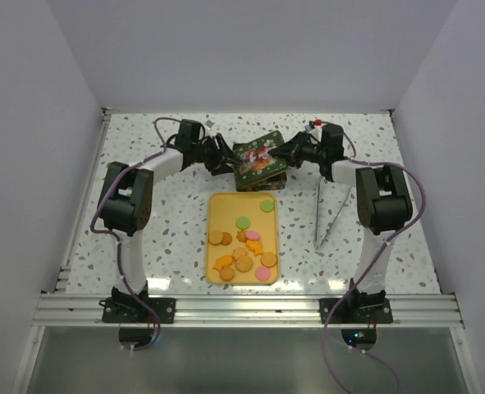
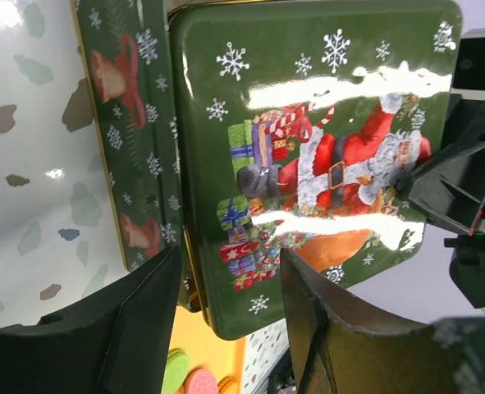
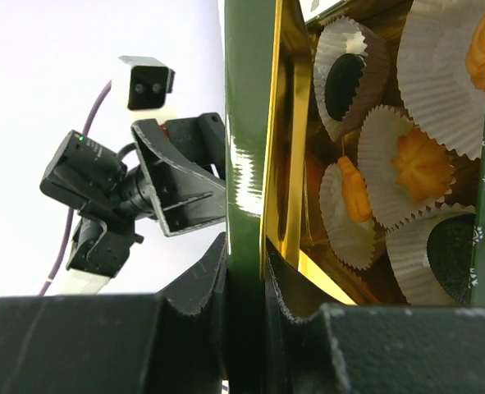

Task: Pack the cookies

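Observation:
Several cookies (image 1: 244, 246) in orange, tan, pink and green lie on a yellow tray (image 1: 217, 209); a few also show in the left wrist view (image 2: 185, 373). Behind the tray stands a green Christmas tin (image 1: 265, 182). Its Santa lid (image 1: 254, 156) is raised and tilted. My right gripper (image 1: 285, 153) is shut on the lid's edge (image 3: 246, 205). Inside the tin, white paper cups hold orange and black cookies (image 3: 423, 164). My left gripper (image 1: 226, 160) is open, with its fingers (image 2: 135, 320) on either side of the lid's near corner (image 2: 308, 164).
Metal tongs (image 1: 324, 215) lie on the speckled table to the right of the tray. The tin's side wall (image 2: 131, 123) is to the left of the lid in the left wrist view. White walls enclose the table.

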Controlling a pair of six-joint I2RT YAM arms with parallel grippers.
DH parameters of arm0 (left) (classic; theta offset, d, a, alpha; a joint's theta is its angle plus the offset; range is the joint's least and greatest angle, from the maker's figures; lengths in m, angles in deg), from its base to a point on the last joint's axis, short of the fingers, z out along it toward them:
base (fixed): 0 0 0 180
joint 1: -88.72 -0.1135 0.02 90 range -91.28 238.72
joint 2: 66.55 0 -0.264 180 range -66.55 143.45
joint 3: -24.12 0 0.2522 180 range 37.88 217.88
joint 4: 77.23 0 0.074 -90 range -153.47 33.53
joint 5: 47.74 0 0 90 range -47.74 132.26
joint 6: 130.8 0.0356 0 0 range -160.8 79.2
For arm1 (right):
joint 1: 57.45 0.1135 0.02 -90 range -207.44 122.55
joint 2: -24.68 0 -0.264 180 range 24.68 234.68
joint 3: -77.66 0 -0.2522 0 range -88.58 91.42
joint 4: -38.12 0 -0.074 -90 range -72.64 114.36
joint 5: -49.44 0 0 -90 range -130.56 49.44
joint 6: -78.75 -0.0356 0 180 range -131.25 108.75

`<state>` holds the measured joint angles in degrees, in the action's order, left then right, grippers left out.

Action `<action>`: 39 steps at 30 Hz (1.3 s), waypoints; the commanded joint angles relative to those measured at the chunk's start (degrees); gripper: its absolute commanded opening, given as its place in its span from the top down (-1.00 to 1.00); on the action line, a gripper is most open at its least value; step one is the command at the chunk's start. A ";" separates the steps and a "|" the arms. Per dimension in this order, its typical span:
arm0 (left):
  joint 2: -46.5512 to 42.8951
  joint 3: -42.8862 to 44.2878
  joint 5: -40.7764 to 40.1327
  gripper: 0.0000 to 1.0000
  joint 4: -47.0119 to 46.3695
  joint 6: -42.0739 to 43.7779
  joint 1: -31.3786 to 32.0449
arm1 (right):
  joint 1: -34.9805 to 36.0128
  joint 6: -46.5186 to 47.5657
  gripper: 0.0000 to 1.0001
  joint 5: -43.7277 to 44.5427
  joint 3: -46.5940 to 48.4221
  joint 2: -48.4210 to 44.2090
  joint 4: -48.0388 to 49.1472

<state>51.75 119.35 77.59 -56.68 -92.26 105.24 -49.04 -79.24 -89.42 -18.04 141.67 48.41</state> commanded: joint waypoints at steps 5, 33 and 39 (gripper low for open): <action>-1.06 3.60 2.54 -0.14 -3.62 2.51 -0.43 | 0.12 -5.04 1.00 0.96 -2.78 -0.89 13.72; 3.51 3.25 2.29 -0.13 -0.02 6.81 -0.43 | 0.03 6.71 0.16 3.24 -4.63 0.96 -0.47; 4.83 4.22 2.20 -0.12 0.95 7.43 -0.43 | 0.03 11.29 -0.07 4.56 -2.87 0.34 -7.87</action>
<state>56.25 121.47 79.60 -55.39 -86.62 104.89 -49.15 -74.54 -86.84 -22.32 143.94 49.62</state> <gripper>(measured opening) 0.562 0.523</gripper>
